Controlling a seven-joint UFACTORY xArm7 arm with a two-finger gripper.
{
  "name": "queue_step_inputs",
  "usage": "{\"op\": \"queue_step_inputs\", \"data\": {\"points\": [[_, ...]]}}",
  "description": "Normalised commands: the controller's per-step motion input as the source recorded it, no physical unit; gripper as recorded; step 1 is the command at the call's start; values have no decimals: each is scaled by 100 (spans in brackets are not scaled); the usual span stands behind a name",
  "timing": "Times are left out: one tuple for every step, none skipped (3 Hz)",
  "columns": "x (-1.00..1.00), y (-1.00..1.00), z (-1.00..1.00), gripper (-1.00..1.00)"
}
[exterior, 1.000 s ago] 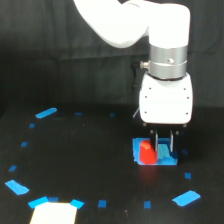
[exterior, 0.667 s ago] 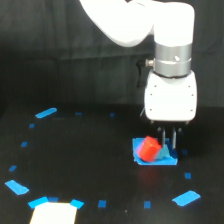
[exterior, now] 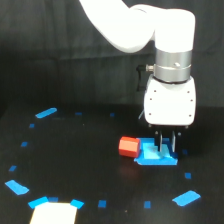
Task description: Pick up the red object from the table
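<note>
The red object (exterior: 129, 146) lies on the desk (exterior: 75, 165), touching the blue square patch (exterior: 156, 156). The pincer (exterior: 167, 145) hovers beside it, gripping nothing; its jaw gap is unclear.

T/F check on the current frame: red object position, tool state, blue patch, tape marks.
1. The red object is held in the tool. False: it lies on the table, to the exterior view's left of the tool.
2. The tool is over the blue square patch. True.
3. The red object lies at the patch's edge. True.
4. The red object is lifted clear of the table. False: it rests on it.
5. Blue tape marks dot the table. True.
</note>
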Motion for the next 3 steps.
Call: {"op": "queue_step_inputs", "data": {"points": [[100,1,-12,100],[-91,-10,-1,100],[-100,-27,-30,100]]}}
